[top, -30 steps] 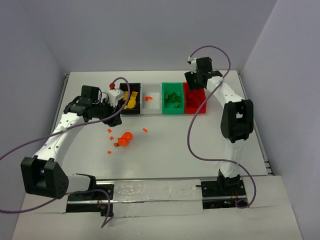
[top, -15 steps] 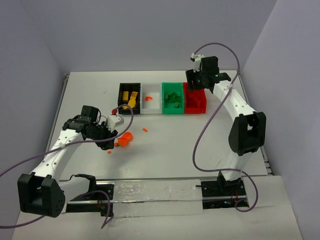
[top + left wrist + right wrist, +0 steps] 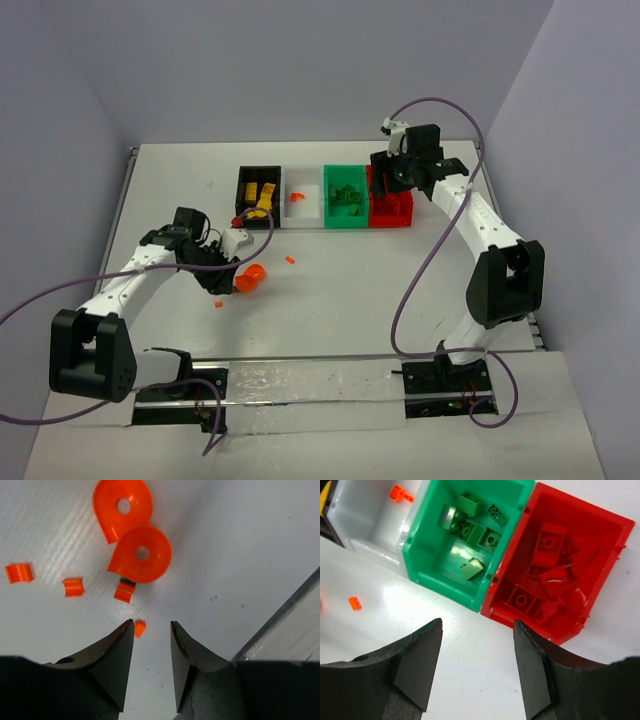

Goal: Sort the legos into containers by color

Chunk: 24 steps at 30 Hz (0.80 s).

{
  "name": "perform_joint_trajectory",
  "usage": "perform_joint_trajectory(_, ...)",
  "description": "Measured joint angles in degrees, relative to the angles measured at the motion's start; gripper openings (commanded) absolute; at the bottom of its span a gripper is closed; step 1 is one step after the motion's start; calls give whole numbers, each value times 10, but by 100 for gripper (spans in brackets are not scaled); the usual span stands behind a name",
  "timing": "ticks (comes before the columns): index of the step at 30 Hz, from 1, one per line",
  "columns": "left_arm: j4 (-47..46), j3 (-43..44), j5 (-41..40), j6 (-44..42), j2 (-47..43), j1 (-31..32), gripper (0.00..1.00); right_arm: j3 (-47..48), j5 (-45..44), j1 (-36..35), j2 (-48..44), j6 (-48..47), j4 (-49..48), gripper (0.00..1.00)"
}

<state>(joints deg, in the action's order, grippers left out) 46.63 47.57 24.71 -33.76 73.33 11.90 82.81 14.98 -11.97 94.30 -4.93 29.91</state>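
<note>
- We are looking at two orange round pieces lying flat on the white table. They are touching each other, and each is showing a small hole through its middle.
- Four small orange bricks are lying loose just beside them, one against the nearer round piece's edge.
- Another lone orange brick is sitting on the table in front of the bins.
- The bins are standing in a row at the far side:
  - the black bin is holding yellow legos;
  - the white bin is holding an orange piece;
  - the green bin is holding green bricks;
  - the red bin is holding red bricks.
- The left gripper is hanging low over the table with its jaws spread. The nearest small brick is lying just off one tip.
- The right gripper is hovering above the far part of the red bin, by the green bin, jaws spread wide.
</note>
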Motion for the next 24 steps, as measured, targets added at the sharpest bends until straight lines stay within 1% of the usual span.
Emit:
perform_joint_trajectory(6, -20, 20, 26, -4, 41, 0, 37, -18, 28, -8, -12, 6, 0, 64)
perform_joint_trajectory(9, -18, 30, 42, -25, 54, 0, 37, -23, 40, -14, -16, 6, 2, 64)
perform_joint_trajectory(18, -5, 115, 97, -100, 143, 0, 42, -23, 68, -23, -16, 5, 7, 63)
perform_joint_trajectory(24, 3, 134, 102, -130, 204, 0, 43, -26, 72, -26, -16, -1, 13, 63)
